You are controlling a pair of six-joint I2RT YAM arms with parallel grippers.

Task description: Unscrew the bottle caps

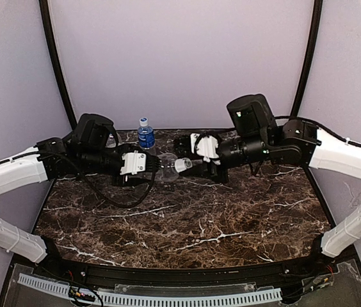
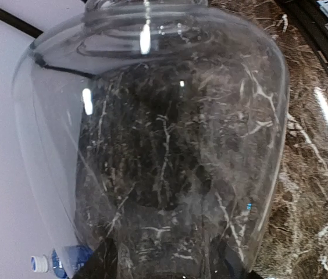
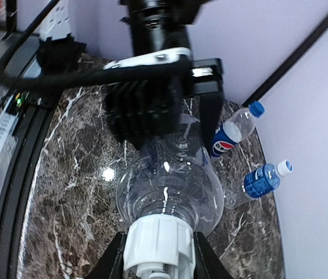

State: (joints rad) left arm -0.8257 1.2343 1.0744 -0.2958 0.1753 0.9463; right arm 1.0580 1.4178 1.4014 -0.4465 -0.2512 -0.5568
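Left end effector [image 1: 150, 165] clamped round the body of the unlabelled bottle [image 1: 166, 171], holding it above the table [image 1: 187, 230]. Bottle horizontal, long axis running left-right, neck toward the right arm. Right end effector [image 3: 159, 258] closed on the white cap [image 3: 158, 239], a finger [image 3: 113, 263] on each side; cap sits on the neck. Bottle hangs between the two arms, over the back half of the table.

Behind it, near the back wall [image 1: 180, 64]: water bottle [image 1: 145, 134], upright, pale cap [image 3: 284, 168] on. Pepsi bottle [image 3: 229, 135], dark blue cap [image 3: 257, 108] on, just beside the water bottle; mostly hidden by the left arm in the top view, looks upright. Both are apart from the held bottle, close behind the left end effector.

Cable loop [image 1: 113, 195] droops under the left wrist. Front and centre of the table are open; back edge and side walls are near.
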